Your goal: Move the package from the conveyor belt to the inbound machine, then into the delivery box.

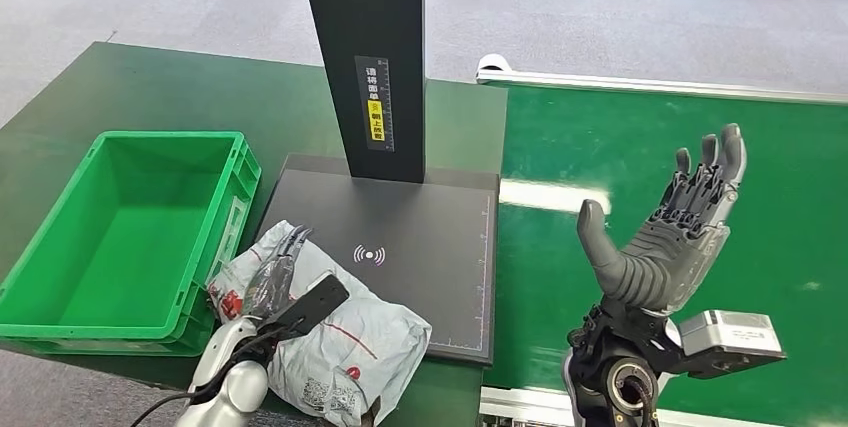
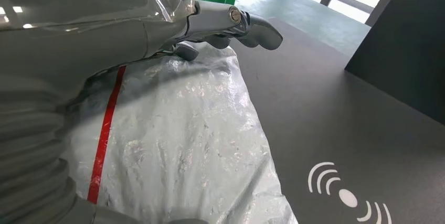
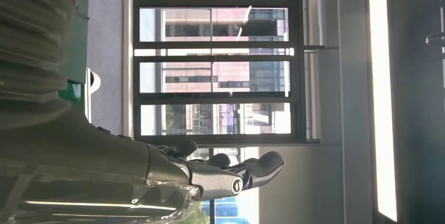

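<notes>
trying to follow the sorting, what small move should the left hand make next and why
Probably close the left hand on the package and lift it toward the green box. The package lies on the near left corner of the scanner plate, the hand rests on top of it, and the box stands empty just left. The right hand is open, raised over the belt.

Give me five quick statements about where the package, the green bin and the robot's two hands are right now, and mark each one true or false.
1. The package lies partly on the dark scanner plate. True.
2. The green bin already holds the package. False: the bin is empty, and the package lies beside it.
3. The right hand is raised over the conveyor belt, holding nothing. True.
4. The left hand is on the package. True.
5. The package is a brown cardboard box. False: it is a crinkled grey plastic mailer bag with a red stripe.
</notes>
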Controlling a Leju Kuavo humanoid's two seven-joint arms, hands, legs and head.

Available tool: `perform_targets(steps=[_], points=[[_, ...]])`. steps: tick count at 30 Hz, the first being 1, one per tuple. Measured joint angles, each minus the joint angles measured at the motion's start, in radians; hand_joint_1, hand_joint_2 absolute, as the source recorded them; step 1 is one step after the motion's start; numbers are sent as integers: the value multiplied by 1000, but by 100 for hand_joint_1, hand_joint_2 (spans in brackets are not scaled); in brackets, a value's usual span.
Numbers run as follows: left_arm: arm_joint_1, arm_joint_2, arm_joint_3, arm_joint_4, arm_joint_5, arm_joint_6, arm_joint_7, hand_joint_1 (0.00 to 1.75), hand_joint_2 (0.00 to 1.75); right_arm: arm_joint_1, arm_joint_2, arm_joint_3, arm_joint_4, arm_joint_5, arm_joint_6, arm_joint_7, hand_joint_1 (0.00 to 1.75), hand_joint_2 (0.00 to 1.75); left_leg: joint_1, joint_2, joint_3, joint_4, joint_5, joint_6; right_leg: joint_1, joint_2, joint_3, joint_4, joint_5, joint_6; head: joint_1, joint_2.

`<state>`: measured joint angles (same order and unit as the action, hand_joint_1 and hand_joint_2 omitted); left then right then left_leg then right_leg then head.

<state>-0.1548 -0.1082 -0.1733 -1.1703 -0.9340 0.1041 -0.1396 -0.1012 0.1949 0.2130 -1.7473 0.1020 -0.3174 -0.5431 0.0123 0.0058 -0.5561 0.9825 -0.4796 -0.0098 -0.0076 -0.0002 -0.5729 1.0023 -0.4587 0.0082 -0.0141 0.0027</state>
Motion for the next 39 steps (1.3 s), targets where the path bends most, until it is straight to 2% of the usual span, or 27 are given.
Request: perform_targets(steps=[2, 3, 6, 7, 10, 11, 23, 28, 31, 33, 39], points=[[-4, -2, 0, 9, -1, 4, -5, 113, 175, 3, 0, -1, -1, 1, 0, 1, 0, 175, 0, 0, 1, 0, 0, 0, 0, 0, 1, 0, 0, 0, 0, 0], [-5, -3, 0, 12, -2, 6, -6, 119, 175, 5, 0, -2, -2, 1, 0, 1, 0, 175, 0, 0, 1, 0, 0, 0, 0, 0, 1, 0, 0, 0, 0, 0], [-10, -3, 0, 18, -2, 12, -10, 119, 175, 11, 0, -4, -6, 1, 0, 2, 0, 175, 0, 0, 1, 0, 0, 0, 0, 0, 1, 0, 0, 0, 0, 0], [-12, -3, 0, 19, -2, 13, -10, 126, 175, 12, 0, -5, -6, 1, 0, 2, 0, 175, 0, 0, 1, 0, 0, 0, 0, 0, 1, 0, 0, 0, 0, 0], [-19, -3, 0, 21, -2, 16, -11, 167, 175, 14, 0, -8, -7, 1, 0, 2, 0, 175, 0, 0, 1, 0, 0, 0, 0, 0, 1, 0, 0, 0, 0, 0], [-20, -3, 0, 22, -2, 16, -11, 174, 175, 14, 0, -8, -7, 1, 0, 2, 0, 175, 0, 0, 1, 0, 0, 0, 0, 0, 1, 0, 0, 0, 0, 0], [-35, -2, 1, 42, 9, 28, -45, 175, 175, 24, 0, -15, -14, -7, 4, 11, 0, 175, 0, 0, 1, 0, 0, 0, 0, 0, 1, 0, 0, 0, 0, 0], [-33, -4, 1, 49, 38, 81, -114, 175, 175, 28, 4, -24, -15, -13, 6, 13, 0, 175, 0, 0, 0, 0, 0, 0, 0, 0, 0, 0, 0, 0, 0, 0], [-15, -8, 0, 5, 153, 111, -216, 175, 175, 28, 5, -29, -15, -18, 6, 8, 0, 175, 0, 0, -1, 0, 0, 0, 0, 0, -1, 0, 0, 0, 0, 0], [-2, -11, -3, -53, 224, 114, -254, 175, 175, 26, 6, -33, -15, -21, 6, 5, 0, 175, 0, 0, -2, 0, 0, 0, 0, 0, -1, 0, 0, 0, 0, 0], [20, -12, -9, -157, 257, 111, -257, 175, 175, 25, 6, -40, -15, -23, 6, 1, 0, 175, 0, 0, -2, 0, 0, 0, 0, 0, -2, 0, 0, 0, 0, 0]])
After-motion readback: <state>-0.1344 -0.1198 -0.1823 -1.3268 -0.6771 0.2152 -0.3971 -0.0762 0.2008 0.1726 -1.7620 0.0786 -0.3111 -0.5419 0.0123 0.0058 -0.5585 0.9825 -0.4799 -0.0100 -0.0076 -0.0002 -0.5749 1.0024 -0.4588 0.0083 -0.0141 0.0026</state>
